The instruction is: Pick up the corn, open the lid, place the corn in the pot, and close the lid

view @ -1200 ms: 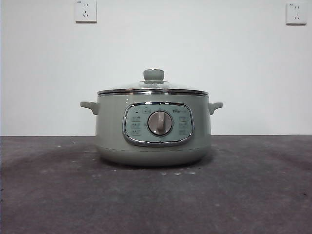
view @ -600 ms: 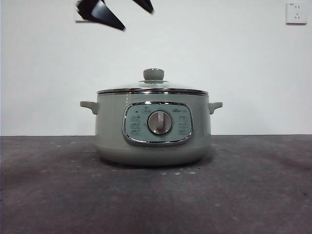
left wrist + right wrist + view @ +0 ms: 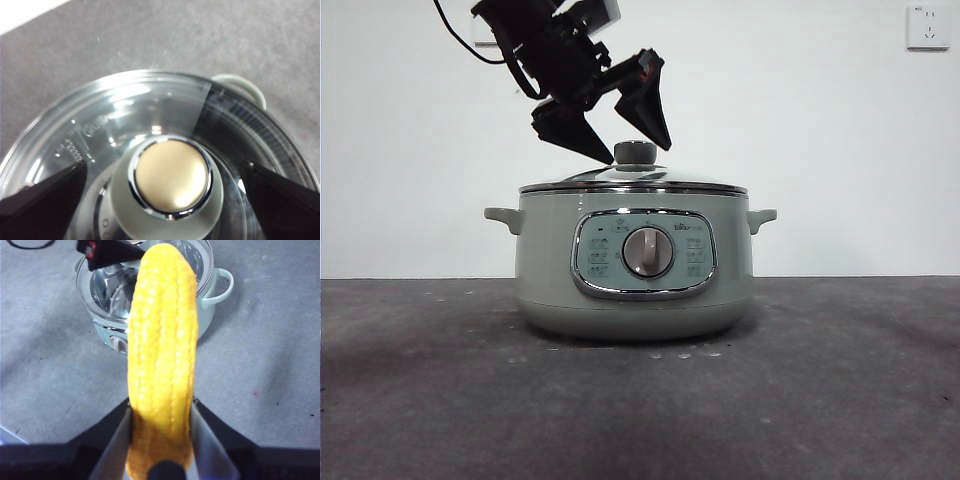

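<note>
A: Where's the left gripper (image 3: 632, 130)?
B: Jaws spread wide, one on each side of the knob of the lid (image 3: 150, 165), not touching; the lid sits on the pot (image 3: 635, 265).
A: And the corn (image 3: 162, 360)?
B: Clamped between the right gripper (image 3: 160, 440) jaws, above the bench (image 3: 820, 400).

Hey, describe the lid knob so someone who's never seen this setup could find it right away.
Find the sage-green pot on the dark table. Its glass lid sits closed on top. At the lid's centre is the knob: sage-green, mushroom-shaped, gold-topped, with the left gripper open around it.
</note>
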Controlling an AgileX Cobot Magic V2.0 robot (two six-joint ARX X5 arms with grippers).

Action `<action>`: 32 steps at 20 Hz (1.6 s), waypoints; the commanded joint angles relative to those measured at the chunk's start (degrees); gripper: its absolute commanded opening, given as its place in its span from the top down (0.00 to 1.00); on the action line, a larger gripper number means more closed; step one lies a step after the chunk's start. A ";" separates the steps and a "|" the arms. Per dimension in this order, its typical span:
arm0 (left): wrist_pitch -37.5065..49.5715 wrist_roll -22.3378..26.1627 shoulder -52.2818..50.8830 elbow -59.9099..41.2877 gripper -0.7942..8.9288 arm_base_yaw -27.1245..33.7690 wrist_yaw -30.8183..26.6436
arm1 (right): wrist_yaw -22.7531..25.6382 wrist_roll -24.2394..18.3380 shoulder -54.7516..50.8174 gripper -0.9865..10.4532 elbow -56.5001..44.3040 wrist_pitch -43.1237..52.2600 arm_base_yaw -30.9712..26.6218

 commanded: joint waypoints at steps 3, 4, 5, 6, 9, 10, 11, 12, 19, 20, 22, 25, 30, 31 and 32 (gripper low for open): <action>1.18 0.46 0.76 0.22 0.40 -0.90 -1.86 | -0.20 0.42 -0.15 0.92 -0.11 0.22 0.04; 1.14 0.44 0.76 0.22 0.49 -0.90 -1.95 | -0.22 0.42 -0.15 0.92 -0.11 0.22 0.04; 0.87 0.46 0.76 0.22 0.57 -0.90 -1.95 | -0.22 0.42 -0.15 0.92 -0.11 0.20 0.04; 0.59 0.46 0.76 0.22 0.61 -0.94 -1.95 | -0.22 0.42 -0.15 0.92 -0.11 0.20 0.04; 0.39 0.44 0.76 0.22 0.61 -0.92 -1.95 | -0.22 0.42 -0.15 0.92 -0.11 0.20 0.04; 0.22 0.44 0.76 0.22 0.66 -0.92 -1.92 | -0.20 0.42 -0.15 0.92 -0.11 0.20 0.04; -0.09 0.44 0.76 0.22 0.70 -0.92 -1.92 | -0.22 0.39 -0.15 0.92 -0.11 0.20 0.04; -0.37 0.46 0.76 0.22 0.70 -0.92 -1.92 | -0.22 0.42 -0.15 0.92 -0.11 0.20 0.04; -0.42 0.00 0.76 0.22 0.93 -0.92 -0.61 | -0.22 0.39 -0.15 0.92 -0.11 0.17 0.04; -0.42 0.00 0.76 0.24 0.93 -0.92 -0.61 | -0.22 0.39 -0.15 0.92 -0.11 0.20 0.04; -0.44 0.00 0.74 0.66 0.93 -0.92 -0.63 | -0.22 0.39 -0.15 0.92 -0.11 0.17 0.04; -1.68 -0.22 0.52 3.54 0.93 -0.87 -0.61 | -0.20 0.42 -0.15 0.92 -0.11 0.17 0.04; -7.87 -0.26 0.31 12.22 0.93 -0.87 -0.61 | -0.20 0.42 -0.13 0.92 -0.11 0.22 0.04; -9.51 -0.24 0.28 14.23 0.93 -0.85 -0.61 | -0.20 0.42 -0.11 0.92 -0.11 0.31 0.04; -11.67 -0.22 0.15 16.44 0.93 -0.74 -0.61 | -0.20 0.42 -0.07 0.92 -0.11 0.50 0.04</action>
